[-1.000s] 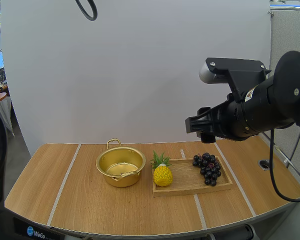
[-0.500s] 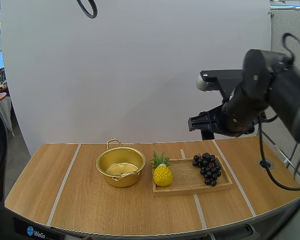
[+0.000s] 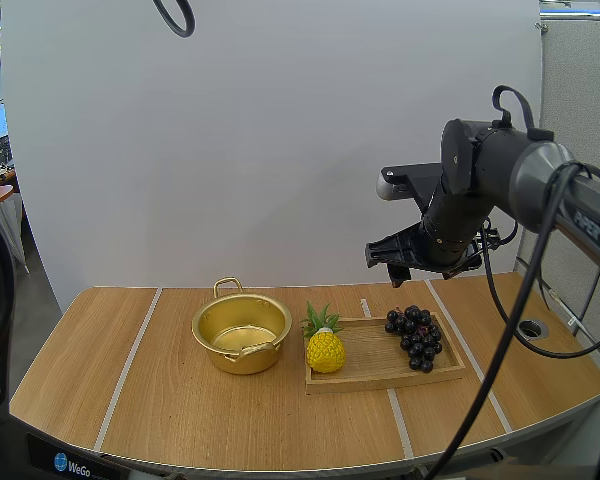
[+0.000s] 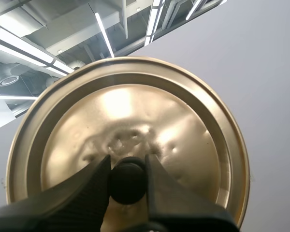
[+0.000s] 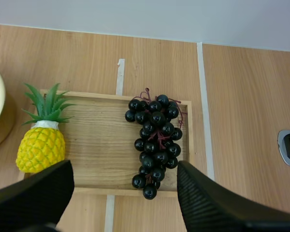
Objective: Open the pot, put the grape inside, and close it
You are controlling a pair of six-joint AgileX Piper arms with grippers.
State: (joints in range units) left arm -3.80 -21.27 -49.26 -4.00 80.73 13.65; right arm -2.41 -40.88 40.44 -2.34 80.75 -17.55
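Note:
The gold pot (image 3: 242,335) stands open and lidless on the table, left of the wooden tray (image 3: 380,375). A bunch of dark grapes (image 3: 414,336) lies on the tray's right half; in the right wrist view the grapes (image 5: 154,138) sit directly below my right gripper (image 5: 121,193), whose fingers (image 5: 205,203) stand wide apart. That right gripper (image 3: 400,262) hovers high above the tray's far edge. My left gripper (image 4: 127,181) is shut on the black knob (image 4: 128,182) of the gold lid (image 4: 128,135), held up in the air.
A toy pineapple (image 3: 324,343) stands on the tray's left end, close to the pot; it also shows beside the grapes as the pineapple (image 5: 42,137) in the right wrist view. A round metal hole (image 3: 528,329) sits in the table at the right.
My right arm has swung away from the camera and lowered toward the tray, now hanging above the grapes. Pot, tray and fruit have not moved.

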